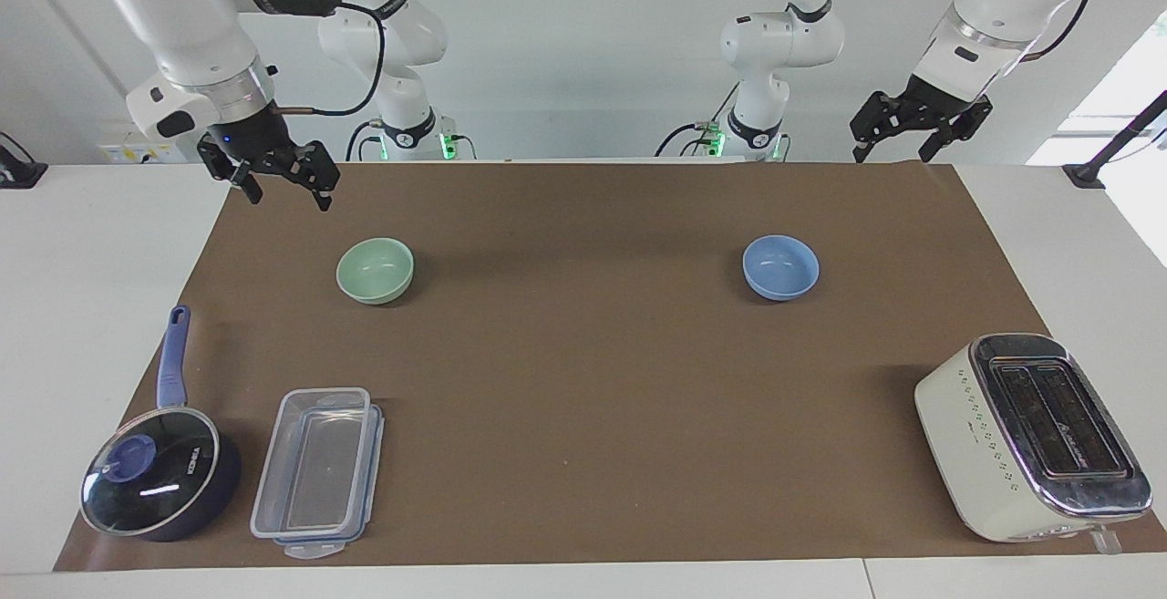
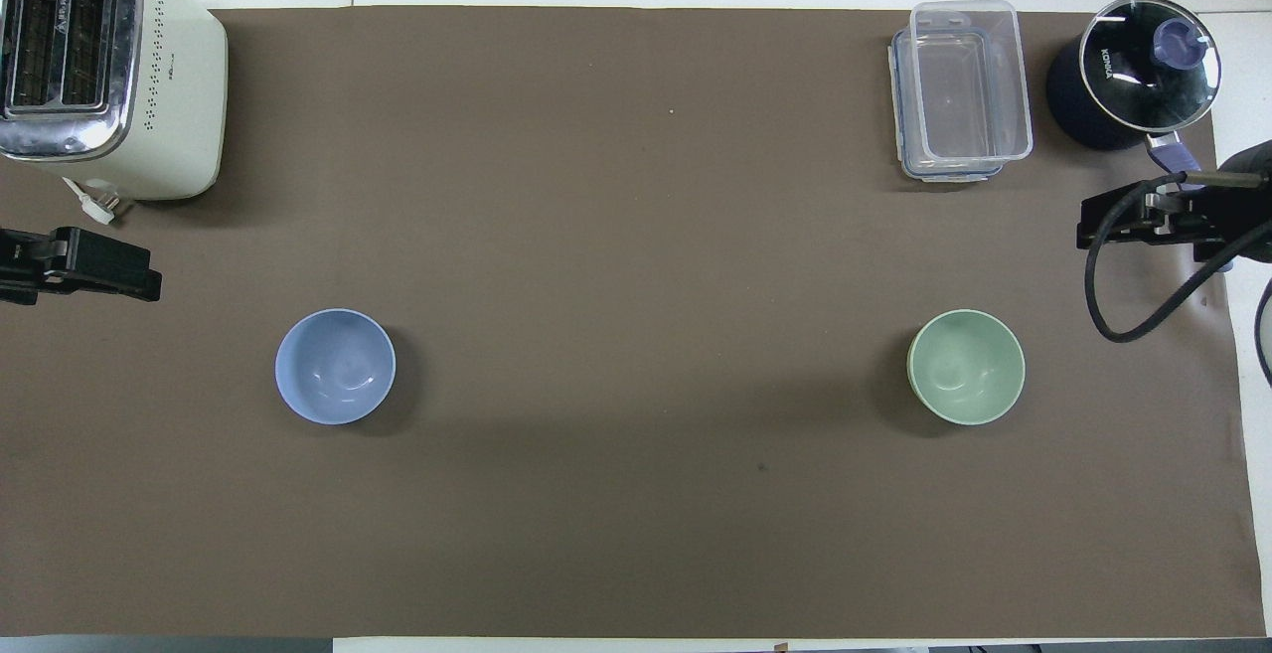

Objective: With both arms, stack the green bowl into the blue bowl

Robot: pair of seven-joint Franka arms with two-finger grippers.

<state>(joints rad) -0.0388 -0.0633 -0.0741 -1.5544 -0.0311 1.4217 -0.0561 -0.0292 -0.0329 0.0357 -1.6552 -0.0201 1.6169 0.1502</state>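
The green bowl sits upright on the brown mat toward the right arm's end. The blue bowl sits upright toward the left arm's end, about as near to the robots as the green one. Both are empty and far apart. My right gripper hangs open and empty in the air over the mat's edge at the right arm's end, clear of the green bowl. My left gripper hangs open and empty over the mat's edge at the left arm's end, clear of the blue bowl.
A cream toaster stands at the left arm's end, farther from the robots than the bowls. A clear plastic container and a dark blue lidded saucepan stand at the right arm's end, also farther out.
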